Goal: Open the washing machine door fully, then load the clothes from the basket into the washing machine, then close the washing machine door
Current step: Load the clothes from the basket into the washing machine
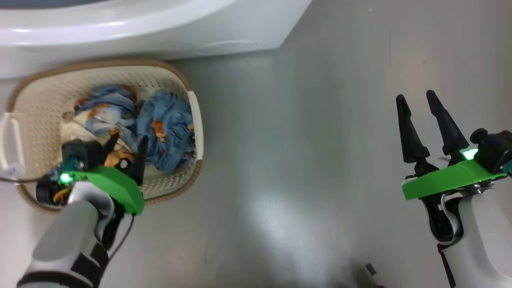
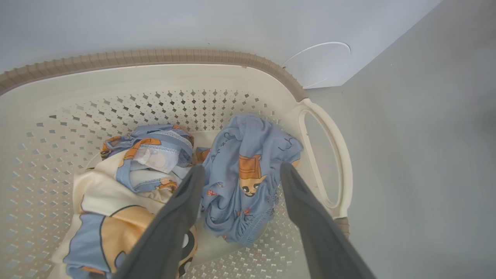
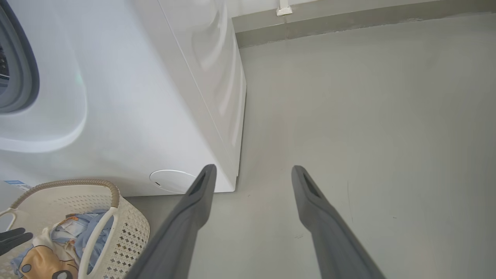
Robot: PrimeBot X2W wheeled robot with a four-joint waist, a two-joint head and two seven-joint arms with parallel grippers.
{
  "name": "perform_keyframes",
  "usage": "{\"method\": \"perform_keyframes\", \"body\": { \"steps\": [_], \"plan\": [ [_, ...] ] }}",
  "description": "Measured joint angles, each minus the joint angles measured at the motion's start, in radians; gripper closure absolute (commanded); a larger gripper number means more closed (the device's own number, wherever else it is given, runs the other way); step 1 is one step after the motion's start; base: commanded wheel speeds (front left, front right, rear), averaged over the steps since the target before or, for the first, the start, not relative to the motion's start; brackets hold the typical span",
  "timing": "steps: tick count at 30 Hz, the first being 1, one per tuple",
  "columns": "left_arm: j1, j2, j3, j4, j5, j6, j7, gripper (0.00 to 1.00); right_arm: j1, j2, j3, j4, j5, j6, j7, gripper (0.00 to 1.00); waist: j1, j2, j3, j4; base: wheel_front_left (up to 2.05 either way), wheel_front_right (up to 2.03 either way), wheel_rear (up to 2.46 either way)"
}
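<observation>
Wide grey floor (image 1: 300, 160) right of basket (image 1: 199, 120) rim

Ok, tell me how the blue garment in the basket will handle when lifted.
The blue garment lies crumpled in soft folds, so it will probably hang limp and unfurl. It looks thin, so likely light. It lies against the other clothes, which may drag along.

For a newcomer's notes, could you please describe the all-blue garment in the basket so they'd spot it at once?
Before the white washing machine stands the cream basket. Among the clothes inside, the garment lies on the robot's right, all blue with orange prints, unlike its cream-and-blue neighbours.
</observation>
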Motion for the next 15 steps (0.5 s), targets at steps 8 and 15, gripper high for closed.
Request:
{"method": "perform_keyframes", "body": {
  "steps": [8,15],
  "plan": [
    [-0.091,0.034,-0.078,0.066,-0.066,0.000,0.000,0.00,-0.034,0.017,0.006,-0.004,0.000,0.000,0.000,0.00,0.0000,0.0000,0.071,-0.038,0.00,0.00,0.00],
    [-0.150,0.058,-0.131,0.085,-0.105,0.000,0.000,0.00,-0.037,0.030,0.007,-0.014,0.000,0.000,0.000,0.00,0.0001,0.0000,0.117,-0.062,0.00,0.00,0.00]
  ]
}}
